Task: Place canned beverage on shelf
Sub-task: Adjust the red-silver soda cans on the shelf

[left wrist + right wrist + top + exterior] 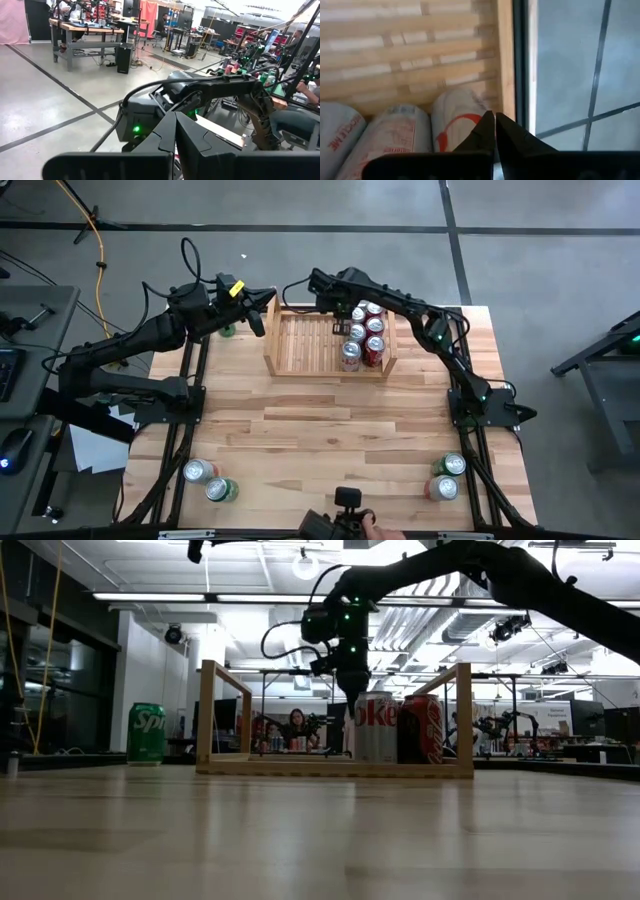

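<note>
We are looking down on the butcher-block wooden table (330,430), where the low pale wooden shelf (300,345) with its slatted base and two upright side boards is sitting near the far edge. Red and silver beverage cans (363,335) are standing clustered in two rows at the shelf's right end, against the right side board. The right gripper (494,122) is hovering just above the back of that cluster, its two dark fingers pressed together with nothing between them; from its wrist we are seeing the printed sides of silver cans (455,120) just left of the fingertips, beside the side board. At table height, that gripper (352,690) is hanging just over a silver cola can (375,728) with a red can (422,728) next to it.

The left gripper (262,308) is waiting off the shelf's left end, fingers (175,135) together and empty, near a green soda can (146,733) standing outside the shelf. Two cans (210,480) are waiting at the near left corner and two more cans (446,476) at the near right.
</note>
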Robot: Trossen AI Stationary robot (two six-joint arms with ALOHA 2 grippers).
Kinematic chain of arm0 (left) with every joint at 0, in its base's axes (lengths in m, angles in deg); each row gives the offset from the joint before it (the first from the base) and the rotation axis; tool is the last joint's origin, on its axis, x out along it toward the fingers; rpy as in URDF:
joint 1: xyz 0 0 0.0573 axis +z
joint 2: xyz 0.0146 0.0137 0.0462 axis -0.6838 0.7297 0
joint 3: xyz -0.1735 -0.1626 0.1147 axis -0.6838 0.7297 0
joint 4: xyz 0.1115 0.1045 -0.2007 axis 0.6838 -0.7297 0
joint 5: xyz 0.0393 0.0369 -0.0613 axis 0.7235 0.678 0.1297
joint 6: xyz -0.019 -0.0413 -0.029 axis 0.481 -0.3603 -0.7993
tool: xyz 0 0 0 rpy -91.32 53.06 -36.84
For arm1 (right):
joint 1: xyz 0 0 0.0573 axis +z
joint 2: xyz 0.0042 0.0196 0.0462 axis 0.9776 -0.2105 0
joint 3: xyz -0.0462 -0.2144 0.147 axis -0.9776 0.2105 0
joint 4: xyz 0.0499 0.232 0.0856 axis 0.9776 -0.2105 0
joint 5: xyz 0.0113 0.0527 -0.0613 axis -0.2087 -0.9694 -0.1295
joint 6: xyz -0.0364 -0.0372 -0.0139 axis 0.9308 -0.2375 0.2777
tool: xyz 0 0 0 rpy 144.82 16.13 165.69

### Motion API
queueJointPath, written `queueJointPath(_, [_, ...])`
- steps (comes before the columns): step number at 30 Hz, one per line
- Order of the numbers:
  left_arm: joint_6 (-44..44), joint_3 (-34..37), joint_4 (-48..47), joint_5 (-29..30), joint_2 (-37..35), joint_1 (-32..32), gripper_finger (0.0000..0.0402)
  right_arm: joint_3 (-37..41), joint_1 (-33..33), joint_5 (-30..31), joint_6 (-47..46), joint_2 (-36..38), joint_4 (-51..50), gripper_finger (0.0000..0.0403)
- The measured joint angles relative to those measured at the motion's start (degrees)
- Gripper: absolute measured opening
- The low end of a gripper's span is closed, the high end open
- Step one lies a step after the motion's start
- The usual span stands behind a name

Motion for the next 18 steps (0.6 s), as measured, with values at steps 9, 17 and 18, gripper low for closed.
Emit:
queueJointPath(9, [0.04, 0.00, -0.68, -0.02, 0.00, 0.00, 0.0000, -0.04, 2.84, -22.85, -5.03, 3.73, 2.49, 0.0000])
queueJointPath(17, [0.07, 0.00, -0.79, -0.13, 0.00, -0.02, 0.0000, 0.83, 13.27, -22.48, -4.20, 3.90, -2.75, 0.0000])
queueJointPath(18, [0.07, 0.00, -0.79, -0.13, 0.00, -0.02, 0.0000, 0.92, 14.08, -20.07, -4.55, 3.78, -3.15, 0.0000])
